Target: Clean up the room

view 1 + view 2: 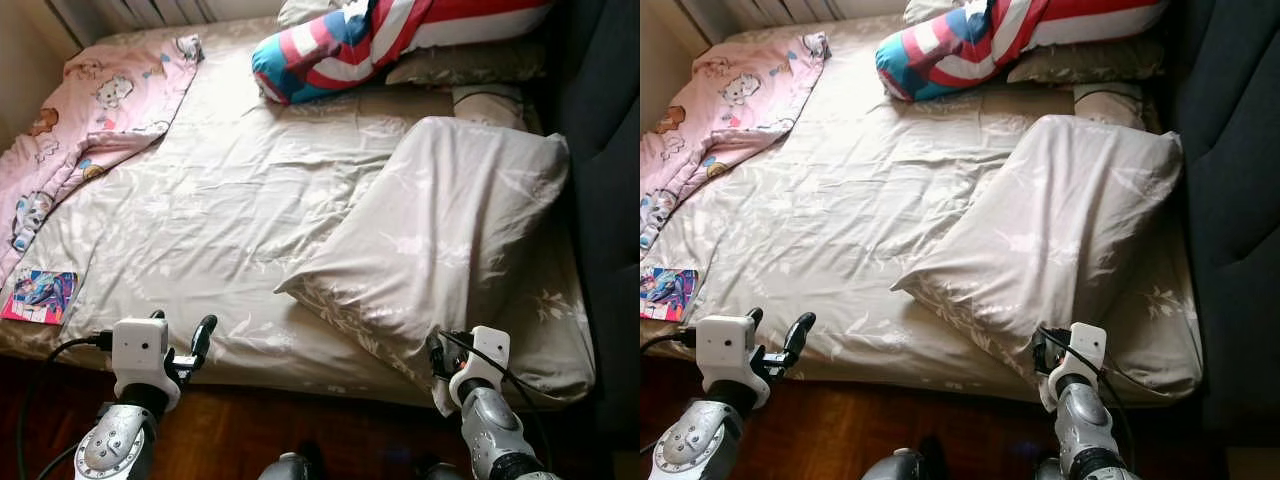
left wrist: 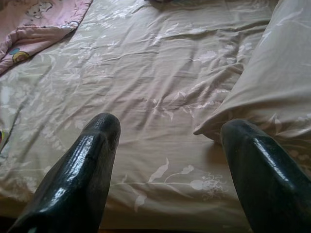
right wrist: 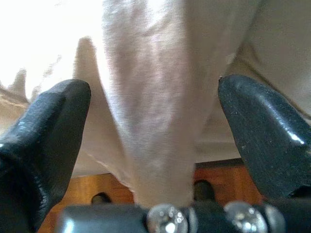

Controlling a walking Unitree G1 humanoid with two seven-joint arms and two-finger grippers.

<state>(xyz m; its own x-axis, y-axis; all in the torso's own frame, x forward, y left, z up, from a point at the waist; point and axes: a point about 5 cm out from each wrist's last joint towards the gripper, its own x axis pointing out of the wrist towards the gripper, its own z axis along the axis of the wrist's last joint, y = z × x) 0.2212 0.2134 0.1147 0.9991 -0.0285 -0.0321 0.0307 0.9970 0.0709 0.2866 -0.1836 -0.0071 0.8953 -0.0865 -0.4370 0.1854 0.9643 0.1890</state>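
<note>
A bed (image 1: 230, 200) with a beige leaf-print sheet is lying before the robot. A large beige pillow (image 1: 450, 240) is resting at a slant on the bed's right side, its lower corner hanging over the near edge. The right claw (image 3: 154, 126) is sitting at that corner with its fingers (image 3: 48, 131) spread wide, a fold of the pillow running between them but not pinched. The left claw (image 2: 170, 160) is hovering over the near edge of the bed, to the left of the pillow, with its fingers (image 2: 82, 165) spread and nothing between them. A pink cartoon blanket (image 1: 90, 110) is lying along the bed's left side, and a small colourful book (image 1: 38, 296) is sitting near its front left corner. A red, white and blue cushion (image 1: 350, 40) is lying at the far end. The wooden floor (image 1: 240, 430) is showing below the bed.
</note>
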